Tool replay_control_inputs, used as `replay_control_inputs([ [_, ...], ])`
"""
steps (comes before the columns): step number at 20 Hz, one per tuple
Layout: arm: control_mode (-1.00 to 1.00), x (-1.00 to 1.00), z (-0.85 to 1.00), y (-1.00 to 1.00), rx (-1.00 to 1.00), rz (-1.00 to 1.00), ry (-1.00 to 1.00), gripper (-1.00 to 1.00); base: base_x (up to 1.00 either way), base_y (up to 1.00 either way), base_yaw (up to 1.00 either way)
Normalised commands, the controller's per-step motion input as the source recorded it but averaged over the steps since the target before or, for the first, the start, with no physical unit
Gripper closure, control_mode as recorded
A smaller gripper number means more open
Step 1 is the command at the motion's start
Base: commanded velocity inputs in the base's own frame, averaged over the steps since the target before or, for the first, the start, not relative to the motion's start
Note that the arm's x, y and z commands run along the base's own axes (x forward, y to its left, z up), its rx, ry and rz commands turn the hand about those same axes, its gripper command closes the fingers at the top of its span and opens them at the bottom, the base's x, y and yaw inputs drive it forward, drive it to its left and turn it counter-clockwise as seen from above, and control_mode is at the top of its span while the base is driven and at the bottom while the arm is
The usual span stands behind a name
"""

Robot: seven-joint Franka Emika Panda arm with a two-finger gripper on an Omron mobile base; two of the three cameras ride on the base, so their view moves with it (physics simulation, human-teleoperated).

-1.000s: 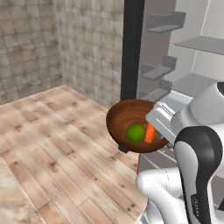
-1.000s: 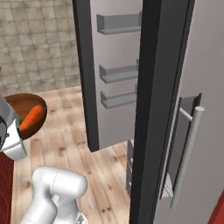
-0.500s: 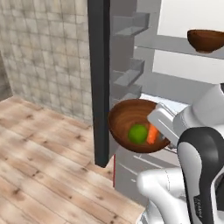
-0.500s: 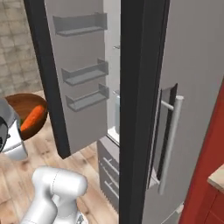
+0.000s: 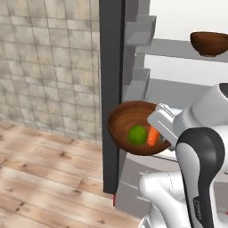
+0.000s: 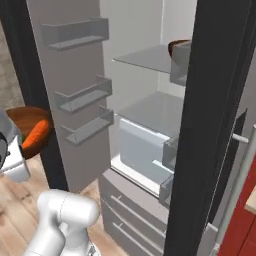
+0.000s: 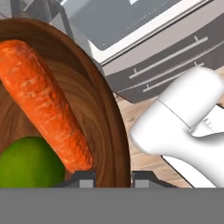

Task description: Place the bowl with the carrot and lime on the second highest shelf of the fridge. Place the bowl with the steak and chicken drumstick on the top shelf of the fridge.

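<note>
While raised, the pincer [image 7: 109,177] clamps the bowl's [image 5: 122,122] rim.

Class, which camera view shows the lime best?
The left base view: the whole lime sits beside the carrot in the bowl. The hand view crops it at the bottom; the right base view leaves it hidden.

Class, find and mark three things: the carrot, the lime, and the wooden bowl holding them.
carrot [image 7: 43,98], hand view, middle of its orange body.
lime [image 5: 137,135], left base view, centre of the green ball.
wooden bowl [image 5: 119,124], left base view, bare inner wall.
</note>
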Motion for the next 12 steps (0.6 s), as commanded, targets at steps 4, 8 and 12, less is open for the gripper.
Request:
replay_control_inputs([
  [4,1.00,0.00,0.00,0.00,0.00,0.00,0.00,1.00,0.12,0.06,-0.55],
  [8,1.00,0.00,0.00,0.00,0.00,0.00,0.00,1.00,0.07,0.06,-0.56],
  [12,1.00,0.00,0.00,0.00,0.00,0.00,0.00,1.00,0.00,0.01,-0.56],
])
